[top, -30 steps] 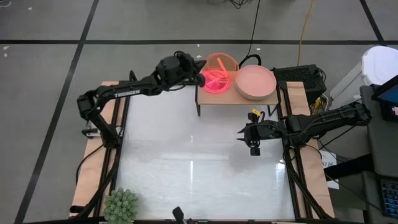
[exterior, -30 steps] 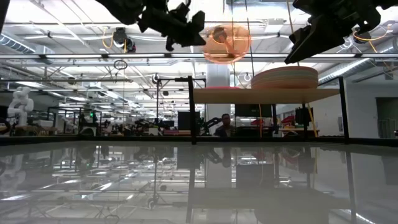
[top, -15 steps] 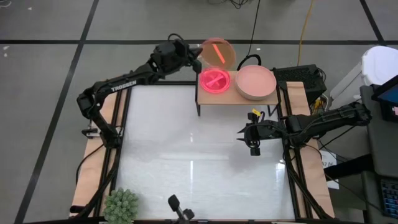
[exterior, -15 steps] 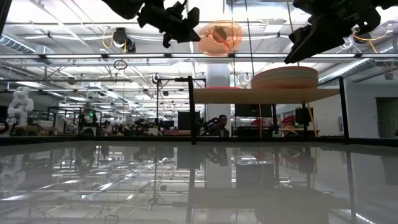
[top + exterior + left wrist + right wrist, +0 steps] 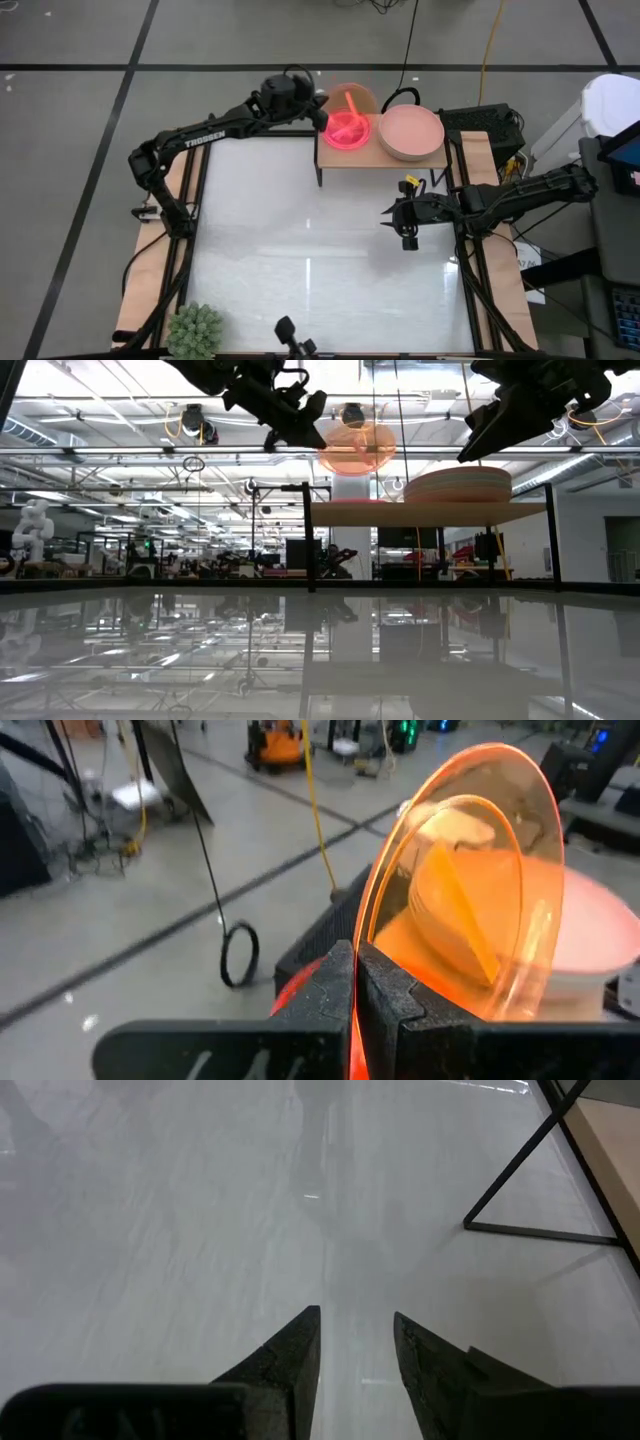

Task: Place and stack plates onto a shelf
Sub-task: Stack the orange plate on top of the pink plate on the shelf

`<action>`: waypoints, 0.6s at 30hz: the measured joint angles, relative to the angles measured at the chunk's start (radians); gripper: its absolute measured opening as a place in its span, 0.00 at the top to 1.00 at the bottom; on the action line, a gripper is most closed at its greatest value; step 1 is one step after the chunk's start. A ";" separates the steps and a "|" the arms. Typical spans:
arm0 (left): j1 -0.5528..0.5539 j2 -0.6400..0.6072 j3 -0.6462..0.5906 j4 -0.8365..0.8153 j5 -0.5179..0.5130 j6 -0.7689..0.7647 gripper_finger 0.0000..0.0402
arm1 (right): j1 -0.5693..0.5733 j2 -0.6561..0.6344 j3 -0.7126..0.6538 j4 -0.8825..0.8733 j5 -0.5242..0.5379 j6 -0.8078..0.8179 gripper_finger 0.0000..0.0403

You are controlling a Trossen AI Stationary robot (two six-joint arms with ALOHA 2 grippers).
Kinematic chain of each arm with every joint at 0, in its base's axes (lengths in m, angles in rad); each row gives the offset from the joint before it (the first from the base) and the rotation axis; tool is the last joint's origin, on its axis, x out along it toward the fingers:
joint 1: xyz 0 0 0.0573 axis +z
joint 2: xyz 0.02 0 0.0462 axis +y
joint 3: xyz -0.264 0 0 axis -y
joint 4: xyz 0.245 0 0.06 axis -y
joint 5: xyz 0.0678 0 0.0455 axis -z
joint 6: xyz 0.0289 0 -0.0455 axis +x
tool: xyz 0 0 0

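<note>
Since a moment ago your left gripper (image 5: 322, 112), clamped on the orange plate (image 5: 356, 448), lowers it over the magenta plate (image 5: 345, 131) on the shelf (image 5: 330, 155); release remains. Right gripper (image 5: 355, 1342) waits open.

A robotics lab hall: ceiling trusses (image 5: 120, 450), a white humanoid robot (image 5: 30, 530), and cables (image 5: 490, 40) across the taped floor.

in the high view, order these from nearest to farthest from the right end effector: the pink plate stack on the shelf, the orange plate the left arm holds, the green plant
From the right end effector, open above the table's right side:
1. Pink plate stack, on the right end of the shelf.
2. Orange plate, held above the shelf's left end.
3. Green plant, at the table's near left corner.
</note>
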State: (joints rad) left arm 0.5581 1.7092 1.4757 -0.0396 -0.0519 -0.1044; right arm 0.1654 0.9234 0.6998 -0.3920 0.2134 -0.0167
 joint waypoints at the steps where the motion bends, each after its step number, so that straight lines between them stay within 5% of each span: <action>1: 0.000 0.000 0.000 -0.018 0.004 -0.007 0.99 | 0.000 0.000 0.000 0.001 0.000 -0.001 0.72; 18: 0.005 0.058 0.000 -0.067 0.007 -0.046 0.93 | 0.000 0.000 0.000 0.010 -0.001 -0.002 0.72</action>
State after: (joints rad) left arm 0.5629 1.7673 1.4754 -0.1064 -0.0452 -0.1504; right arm 0.1654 0.9234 0.6998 -0.3817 0.2123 -0.0185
